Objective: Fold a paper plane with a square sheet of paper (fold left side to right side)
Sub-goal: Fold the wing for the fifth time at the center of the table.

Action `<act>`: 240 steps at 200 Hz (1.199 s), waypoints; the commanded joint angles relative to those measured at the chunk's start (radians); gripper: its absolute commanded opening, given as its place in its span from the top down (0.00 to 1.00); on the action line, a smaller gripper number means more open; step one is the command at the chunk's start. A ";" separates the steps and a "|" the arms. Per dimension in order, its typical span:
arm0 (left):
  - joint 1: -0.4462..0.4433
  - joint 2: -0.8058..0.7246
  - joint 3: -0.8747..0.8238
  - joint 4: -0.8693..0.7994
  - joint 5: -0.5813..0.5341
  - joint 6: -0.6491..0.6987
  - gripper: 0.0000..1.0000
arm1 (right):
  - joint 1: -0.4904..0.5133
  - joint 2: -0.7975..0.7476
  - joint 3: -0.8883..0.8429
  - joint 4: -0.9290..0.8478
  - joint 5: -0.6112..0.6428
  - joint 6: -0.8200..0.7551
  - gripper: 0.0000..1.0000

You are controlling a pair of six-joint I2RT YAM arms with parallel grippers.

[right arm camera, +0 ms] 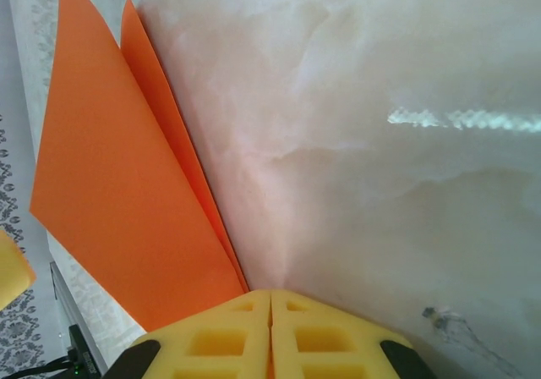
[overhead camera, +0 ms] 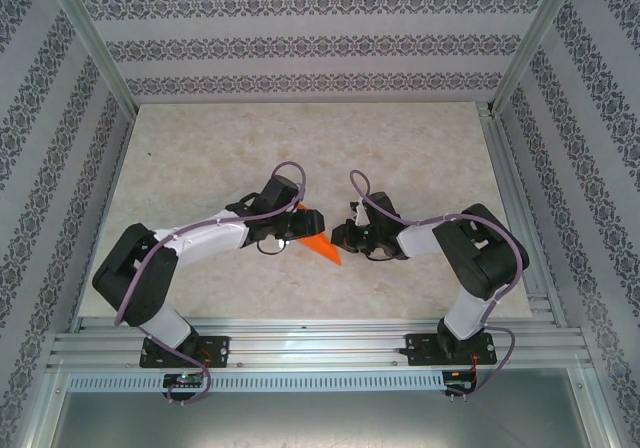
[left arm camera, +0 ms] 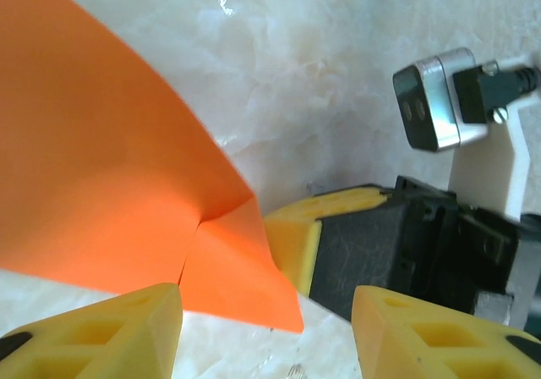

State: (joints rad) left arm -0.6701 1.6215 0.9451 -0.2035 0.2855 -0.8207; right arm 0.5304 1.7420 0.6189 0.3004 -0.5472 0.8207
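The square sheet of paper (overhead camera: 320,247) is bright orange and folded into a pointed shape that lies between the two arms. My right gripper (right arm camera: 270,299) is shut on one end of it, with a sliver of orange in the seam between its pads. Two layers of the paper (right arm camera: 118,193) fan away to the left, lifted off the table. My left gripper (left arm camera: 266,311) stands open, its yellow fingers wide apart. A folded corner of the paper (left arm camera: 110,167) reaches into the gap and touches neither pad. The right gripper's yellow finger (left arm camera: 292,235) sits just behind that corner.
The pale marble tabletop (overhead camera: 300,148) stretches far beyond both grippers. Patterned walls and metal posts (overhead camera: 95,48) enclose it. The right wrist's camera (left arm camera: 435,100) hangs close ahead of my left fingers. A metal rail (overhead camera: 320,343) runs along the near edge.
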 commanded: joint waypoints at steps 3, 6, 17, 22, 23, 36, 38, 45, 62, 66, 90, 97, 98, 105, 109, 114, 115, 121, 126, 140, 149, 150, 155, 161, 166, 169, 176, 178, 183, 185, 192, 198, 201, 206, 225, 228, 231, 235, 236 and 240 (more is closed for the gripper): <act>0.009 0.077 0.067 -0.017 0.036 -0.022 0.45 | 0.019 -0.007 0.010 -0.044 0.030 -0.033 0.91; 0.010 0.085 0.072 -0.014 0.037 -0.025 0.45 | 0.019 -0.008 0.011 -0.045 0.032 -0.036 0.91; 0.010 0.107 0.089 -0.007 0.039 -0.031 0.45 | 0.019 -0.010 0.013 -0.056 0.036 -0.041 0.91; 0.010 0.118 0.098 -0.010 0.038 -0.030 0.45 | 0.019 -0.011 0.013 -0.059 0.036 -0.043 0.91; 0.010 0.119 0.100 -0.012 0.038 -0.029 0.45 | 0.019 -0.011 0.013 -0.059 0.037 -0.044 0.91; 0.010 0.142 0.120 -0.030 0.031 -0.025 0.46 | 0.020 -0.014 0.015 -0.066 0.039 -0.046 0.91; 0.010 0.145 0.121 -0.032 0.031 -0.024 0.46 | 0.020 -0.015 0.015 -0.067 0.039 -0.046 0.91; 0.010 0.153 0.125 -0.040 0.028 -0.024 0.50 | 0.021 -0.016 0.015 -0.069 0.040 -0.049 0.91; 0.010 0.159 0.115 -0.044 0.020 -0.021 0.63 | 0.020 -0.021 0.018 -0.085 0.047 -0.058 0.91; 0.010 0.158 0.111 -0.043 0.017 -0.021 0.66 | 0.020 -0.022 0.020 -0.087 0.048 -0.058 0.91; 0.010 0.147 0.088 -0.060 -0.002 -0.013 0.83 | 0.019 -0.027 0.022 -0.092 0.049 -0.062 0.91; 0.011 0.142 0.078 -0.060 -0.006 -0.010 0.87 | 0.020 -0.030 0.024 -0.097 0.050 -0.063 0.91; 0.011 0.141 0.077 -0.058 -0.007 -0.010 0.88 | 0.020 -0.031 0.024 -0.097 0.050 -0.064 0.91; 0.010 0.130 0.064 -0.049 -0.012 -0.010 0.91 | 0.020 -0.036 0.024 -0.098 0.051 -0.067 0.91; 0.011 0.124 0.055 -0.043 -0.015 -0.010 0.92 | 0.020 -0.039 0.024 -0.100 0.051 -0.068 0.91; 0.012 0.116 0.046 -0.038 -0.018 -0.011 0.94 | 0.020 -0.043 0.025 -0.105 0.053 -0.071 0.91; 0.012 0.115 0.044 -0.038 -0.018 -0.010 0.94 | 0.020 -0.043 0.025 -0.107 0.053 -0.072 0.91; 0.014 0.106 0.035 -0.034 -0.020 -0.006 0.95 | 0.019 -0.050 0.027 -0.111 0.055 -0.075 0.91; 0.016 0.099 0.028 -0.031 -0.022 -0.002 0.96 | 0.019 -0.055 0.026 -0.114 0.055 -0.078 0.91; 0.023 0.084 0.008 -0.019 -0.011 0.015 1.00 | 0.016 -0.070 0.025 -0.122 0.056 -0.087 0.90; 0.026 0.076 -0.005 -0.009 -0.001 0.022 1.00 | 0.014 -0.083 0.022 -0.126 0.055 -0.091 0.89; 0.027 0.075 -0.007 -0.008 0.001 0.022 1.00 | 0.013 -0.084 0.022 -0.127 0.056 -0.092 0.88; 0.030 0.070 -0.017 0.000 0.008 0.027 1.00 | 0.013 -0.093 0.021 -0.129 0.056 -0.095 0.87; 0.032 0.064 -0.028 0.015 0.017 0.032 1.00 | 0.010 -0.103 0.018 -0.130 0.057 -0.099 0.86; 0.032 0.058 -0.038 0.023 0.022 0.034 1.00 | 0.011 -0.114 0.016 -0.134 0.059 -0.104 0.85; 0.032 0.054 -0.044 0.028 0.023 0.035 1.00 | 0.011 -0.120 0.016 -0.137 0.058 -0.107 0.84; 0.035 0.044 -0.058 0.041 0.028 0.037 1.00 | 0.011 -0.134 0.016 -0.152 0.059 -0.117 0.82; 0.036 0.041 -0.063 0.045 0.030 0.039 1.00 | 0.011 -0.138 0.015 -0.154 0.059 -0.121 0.81; 0.038 0.035 -0.074 0.057 0.035 0.042 1.00 | 0.011 -0.146 0.012 -0.159 0.057 -0.128 0.79; 0.039 0.031 -0.079 0.061 0.037 0.042 1.00 | 0.010 -0.152 0.011 -0.160 0.056 -0.130 0.79; 0.042 0.024 -0.090 0.070 0.037 0.045 1.00 | 0.013 -0.166 0.003 -0.160 0.053 -0.133 0.77; 0.044 0.017 -0.099 0.079 0.039 0.049 1.00 | 0.014 -0.176 -0.003 -0.160 0.049 -0.139 0.76; 0.046 0.016 -0.104 0.084 0.040 0.052 1.00 | 0.015 -0.182 -0.004 -0.162 0.045 -0.142 0.75; 0.048 0.014 -0.109 0.091 0.040 0.056 1.00 | 0.019 -0.191 -0.006 -0.171 0.046 -0.150 0.74; 0.056 0.020 -0.117 0.120 0.047 0.071 1.00 | 0.037 -0.216 -0.005 -0.219 0.061 -0.181 0.73; 0.057 0.022 -0.117 0.123 0.049 0.073 1.00 | 0.041 -0.217 -0.005 -0.228 0.066 -0.184 0.73; 0.057 0.024 -0.118 0.128 0.051 0.074 1.00 | 0.045 -0.222 -0.004 -0.237 0.074 -0.187 0.73; 0.058 0.026 -0.117 0.134 0.054 0.075 1.00 | 0.049 -0.225 -0.003 -0.248 0.081 -0.191 0.73; 0.059 0.026 -0.118 0.137 0.054 0.076 1.00 | 0.049 -0.225 -0.003 -0.252 0.082 -0.192 0.73; 0.060 0.028 -0.120 0.145 0.057 0.078 1.00 | 0.054 -0.226 -0.002 -0.259 0.084 -0.196 0.73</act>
State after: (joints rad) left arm -0.6292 1.6623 0.8379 -0.1448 0.3195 -0.7860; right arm 0.5552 1.5463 0.6292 0.1101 -0.4957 0.6846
